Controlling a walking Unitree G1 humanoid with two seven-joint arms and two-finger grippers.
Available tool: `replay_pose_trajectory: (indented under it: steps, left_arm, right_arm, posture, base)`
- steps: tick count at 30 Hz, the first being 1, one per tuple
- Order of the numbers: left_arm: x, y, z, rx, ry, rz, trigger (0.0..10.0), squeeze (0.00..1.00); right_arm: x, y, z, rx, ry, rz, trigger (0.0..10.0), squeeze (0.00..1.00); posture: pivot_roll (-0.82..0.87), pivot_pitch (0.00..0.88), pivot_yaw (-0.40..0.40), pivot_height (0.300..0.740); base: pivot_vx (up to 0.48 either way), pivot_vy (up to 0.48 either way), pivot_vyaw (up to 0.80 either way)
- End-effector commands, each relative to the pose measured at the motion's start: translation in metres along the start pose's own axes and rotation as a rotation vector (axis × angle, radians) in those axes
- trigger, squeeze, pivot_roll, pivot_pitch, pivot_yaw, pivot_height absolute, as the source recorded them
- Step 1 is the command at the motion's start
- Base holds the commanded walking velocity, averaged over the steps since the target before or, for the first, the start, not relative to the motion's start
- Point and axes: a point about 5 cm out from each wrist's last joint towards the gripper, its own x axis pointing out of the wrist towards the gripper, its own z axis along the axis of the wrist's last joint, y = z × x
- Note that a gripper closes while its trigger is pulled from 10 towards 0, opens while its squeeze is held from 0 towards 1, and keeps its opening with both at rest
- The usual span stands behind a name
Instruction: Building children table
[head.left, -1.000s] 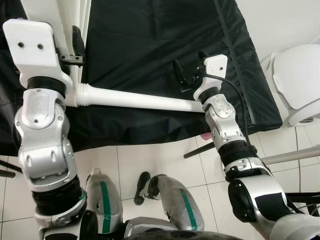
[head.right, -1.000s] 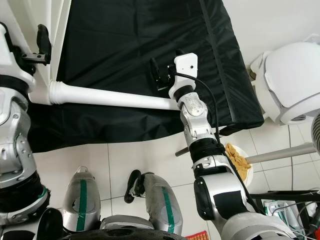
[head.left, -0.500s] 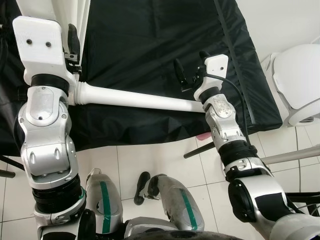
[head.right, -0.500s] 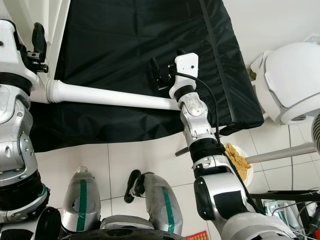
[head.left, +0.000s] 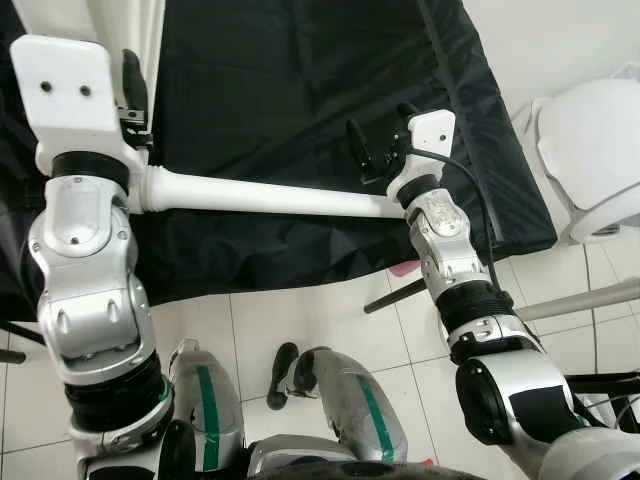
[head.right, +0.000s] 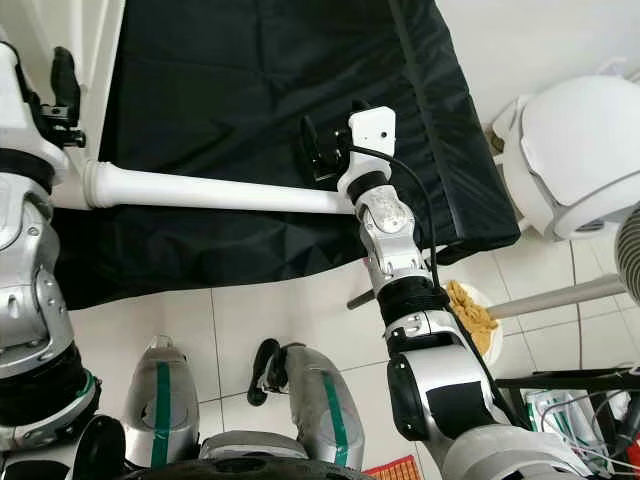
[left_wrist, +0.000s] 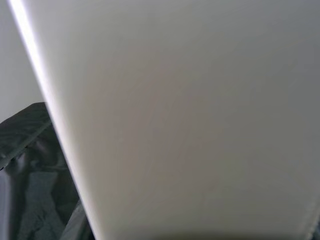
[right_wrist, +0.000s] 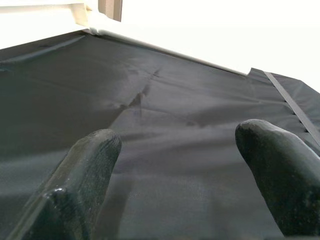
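Observation:
A long white table leg (head.left: 270, 198) lies across a black cloth (head.left: 290, 80), its flanged end against a white table panel (head.left: 125, 20) at the far left. My left gripper (head.left: 130, 85) is up against that panel, which looms close in the left wrist view as a white panel (left_wrist: 175, 120). My right gripper (head.left: 380, 135) hovers open just above the cloth, beyond the leg's right end. Its black fingers (right_wrist: 85, 160) are spread with nothing between them. The leg's right end is hidden under my right wrist.
A large white rounded object (head.left: 590, 150) stands at the right. A grey metal pole (head.left: 570, 305) and a bowl of yellowish stuff (head.right: 478, 318) are on the tiled floor beside it. The black thing by my feet is part of my own leg.
The view has shifted a little. My right gripper has shifted slightly; the leg and my left gripper have stayed put.

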Motion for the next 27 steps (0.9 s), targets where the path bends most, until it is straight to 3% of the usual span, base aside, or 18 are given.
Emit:
replay_pose_trajectory:
  steps: [1, 11, 27]
  left_arm:
    - [-0.008, 0.033, -0.004, 0.068, 0.034, 0.294, 10.0, 0.00]
    - [-0.023, 0.055, -0.008, 0.137, 0.067, 0.353, 10.0, 0.00]
    - [-0.034, 0.065, -0.004, 0.184, 0.032, 0.344, 10.0, 0.00]
  right_arm:
    - [-0.002, -0.005, -0.003, -0.010, 0.014, -0.013, 10.0, 0.00]
    - [0.001, -0.006, -0.003, -0.014, 0.018, 0.000, 10.0, 0.00]
    - [0.007, -0.003, -0.001, -0.016, 0.020, 0.028, 10.0, 0.00]
  posture:
    - [0.36, 0.093, -0.223, 0.740]
    - [0.38, 0.102, -0.241, 0.740]
    - [0.41, 0.107, -0.264, 0.740]
  base:
    - [0.000, 0.000, 0.00]
    - [0.000, 0.000, 0.00]
    - [0.000, 0.000, 0.00]
